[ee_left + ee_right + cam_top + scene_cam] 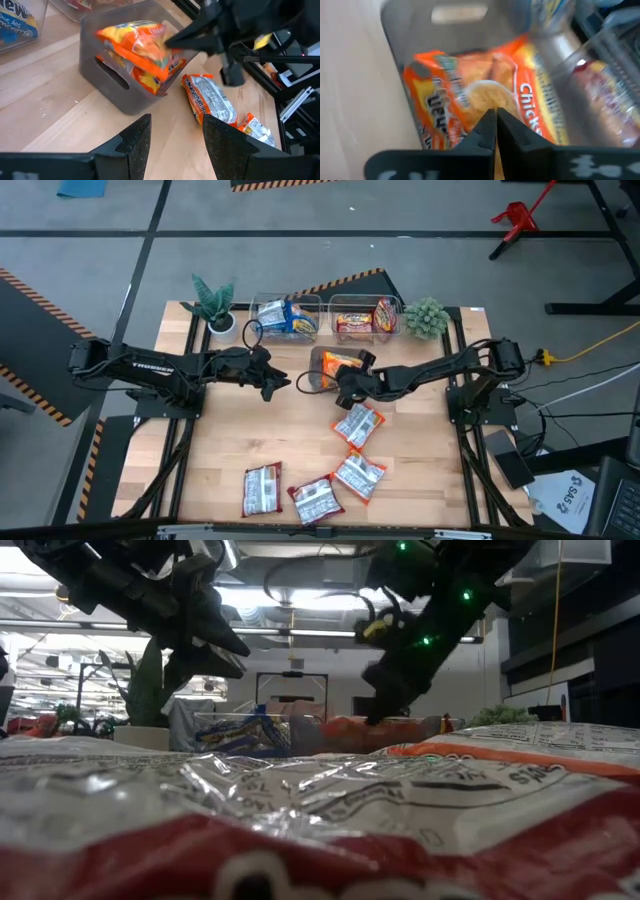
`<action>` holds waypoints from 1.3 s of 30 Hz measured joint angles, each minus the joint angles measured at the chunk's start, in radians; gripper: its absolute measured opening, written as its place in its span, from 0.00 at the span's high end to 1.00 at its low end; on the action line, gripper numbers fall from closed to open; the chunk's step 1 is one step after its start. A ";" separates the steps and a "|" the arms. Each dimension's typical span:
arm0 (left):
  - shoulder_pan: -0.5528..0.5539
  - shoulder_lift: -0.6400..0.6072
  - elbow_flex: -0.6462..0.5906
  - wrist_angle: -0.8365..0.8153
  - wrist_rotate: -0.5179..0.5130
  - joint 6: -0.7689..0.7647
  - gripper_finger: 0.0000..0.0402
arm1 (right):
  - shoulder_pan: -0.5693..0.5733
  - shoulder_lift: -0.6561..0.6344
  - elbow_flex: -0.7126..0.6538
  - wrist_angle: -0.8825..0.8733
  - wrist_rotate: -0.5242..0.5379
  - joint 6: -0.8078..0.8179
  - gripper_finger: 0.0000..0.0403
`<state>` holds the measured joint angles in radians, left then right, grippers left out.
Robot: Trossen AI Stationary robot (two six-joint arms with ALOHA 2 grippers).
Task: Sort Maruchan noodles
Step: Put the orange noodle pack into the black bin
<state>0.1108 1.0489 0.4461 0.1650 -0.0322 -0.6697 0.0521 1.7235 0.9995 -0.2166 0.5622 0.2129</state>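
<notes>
A dark grey tray (318,370) near the table's middle holds orange Maruchan noodles packets (142,47); the top one hangs slanted over the rim. My right gripper (495,114), reaching in from the table's right, is shut with its tips on that top packet. To the tray's left my left gripper (175,122) hovers open, pointing at the tray and holding nothing. Several red-and-white packets (358,423) lie flat on the wood nearer the front edge. My right gripper meets the top orange packet's upper face (161,46) with its shut fingertips (175,41), slanting down from the table's right side. Whether a crease of the wrapper sits between the tips, I cannot tell. The packet is tilted above the others in the tray.
Two clear bins stand at the far edge, one with blue packets (285,315), one with red packets (365,318). Small potted plants (213,305) (425,317) flank them. More packets (315,498) lie near the front edge; one (300,820) fills the low view's foreground.
</notes>
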 joint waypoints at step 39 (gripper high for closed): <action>0.000 0.000 0.000 -0.016 -0.011 0.026 0.57 | 0.013 0.128 -0.034 0.201 0.233 0.133 0.99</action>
<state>0.1108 1.0489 0.4461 0.1491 -0.0434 -0.6434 0.0646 1.8519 0.9650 -0.0154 0.7956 0.3455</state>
